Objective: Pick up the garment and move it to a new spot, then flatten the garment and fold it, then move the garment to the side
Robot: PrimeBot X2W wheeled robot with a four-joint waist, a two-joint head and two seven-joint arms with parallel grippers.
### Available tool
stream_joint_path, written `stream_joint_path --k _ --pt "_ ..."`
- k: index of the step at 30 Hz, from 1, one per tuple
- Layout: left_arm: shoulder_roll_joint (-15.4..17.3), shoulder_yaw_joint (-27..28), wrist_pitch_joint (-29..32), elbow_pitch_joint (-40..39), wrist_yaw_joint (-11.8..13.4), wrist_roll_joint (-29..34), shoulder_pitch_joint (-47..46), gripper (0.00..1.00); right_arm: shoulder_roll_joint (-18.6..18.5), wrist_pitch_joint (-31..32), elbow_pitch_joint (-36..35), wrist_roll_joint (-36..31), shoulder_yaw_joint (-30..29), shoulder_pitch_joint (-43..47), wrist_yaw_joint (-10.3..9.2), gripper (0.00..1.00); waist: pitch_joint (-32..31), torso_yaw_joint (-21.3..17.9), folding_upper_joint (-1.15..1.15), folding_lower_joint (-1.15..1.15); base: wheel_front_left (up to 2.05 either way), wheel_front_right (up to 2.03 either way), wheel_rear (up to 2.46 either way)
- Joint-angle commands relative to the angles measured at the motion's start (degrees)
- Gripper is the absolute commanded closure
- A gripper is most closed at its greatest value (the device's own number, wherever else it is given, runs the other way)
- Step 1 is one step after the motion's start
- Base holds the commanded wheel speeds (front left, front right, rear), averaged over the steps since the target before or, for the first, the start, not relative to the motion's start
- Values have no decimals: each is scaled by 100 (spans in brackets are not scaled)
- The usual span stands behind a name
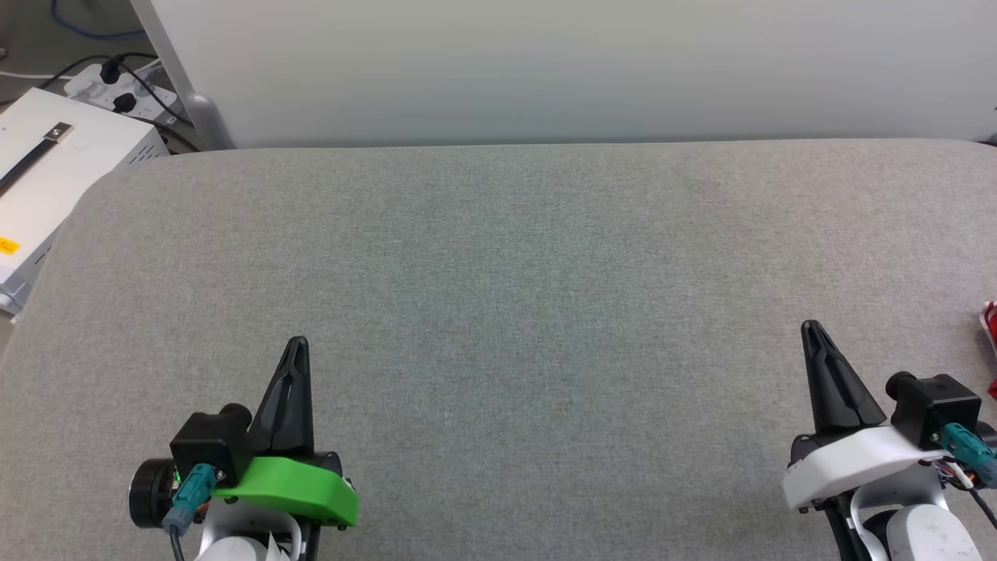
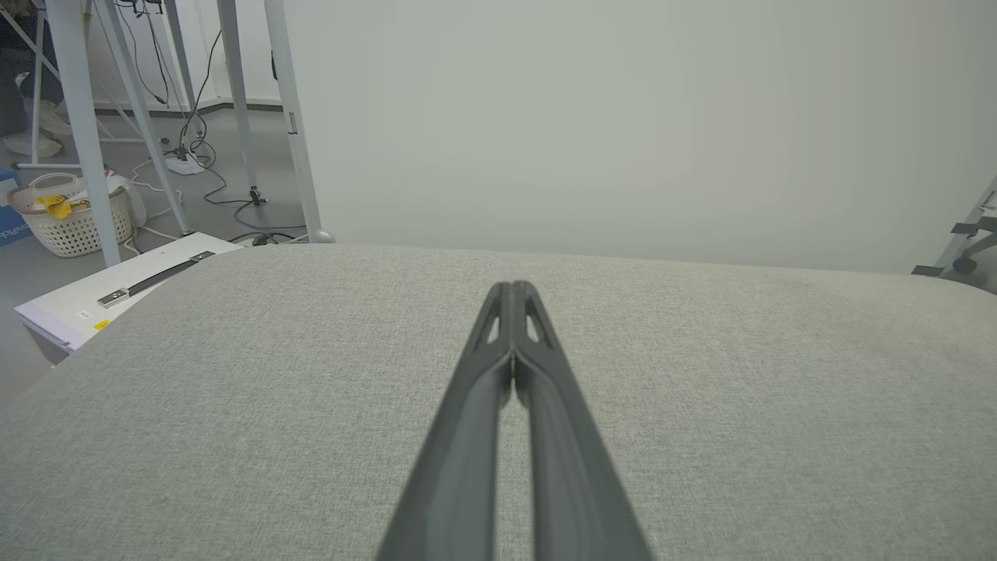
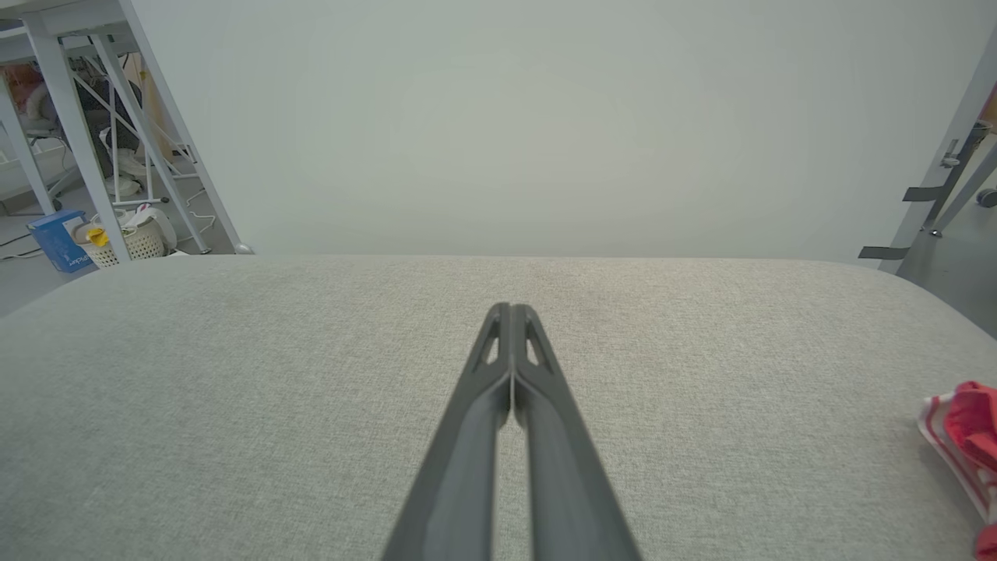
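The garment (image 1: 990, 327), red with red-and-white striped trim, pokes in at the right edge of the head view, lying on the grey padded table (image 1: 498, 273). In the right wrist view the garment (image 3: 966, 444) lies crumpled at the far right. My right gripper (image 1: 812, 329) is shut and empty, hovering left of the garment and apart from it; its fingers (image 3: 510, 312) meet at the tips. Near the table's front left my left gripper (image 1: 297, 344) is shut with nothing in it, its fingers (image 2: 510, 290) pressed together.
A white box (image 1: 47, 179) with a black strap stands off the table's left end, with a power strip (image 1: 125, 89) and cables behind it. A white panel (image 1: 576, 70) backs the table. A laundry basket (image 2: 70, 218) sits on the floor among table legs.
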Motion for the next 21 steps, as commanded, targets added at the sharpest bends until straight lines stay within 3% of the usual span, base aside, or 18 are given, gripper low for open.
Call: stream_joint_path --k 1,21 --pt "-11 5 27 -33 40 53 9 100 15 29 -42 -50 5 61 -1 100 -5 2 15 0 0 0 0" --pt "-17 11 257 -73 155 233 14 100 56 199 -104 -244 9 98 -2 100 -75 24 24 0 0 0 0"
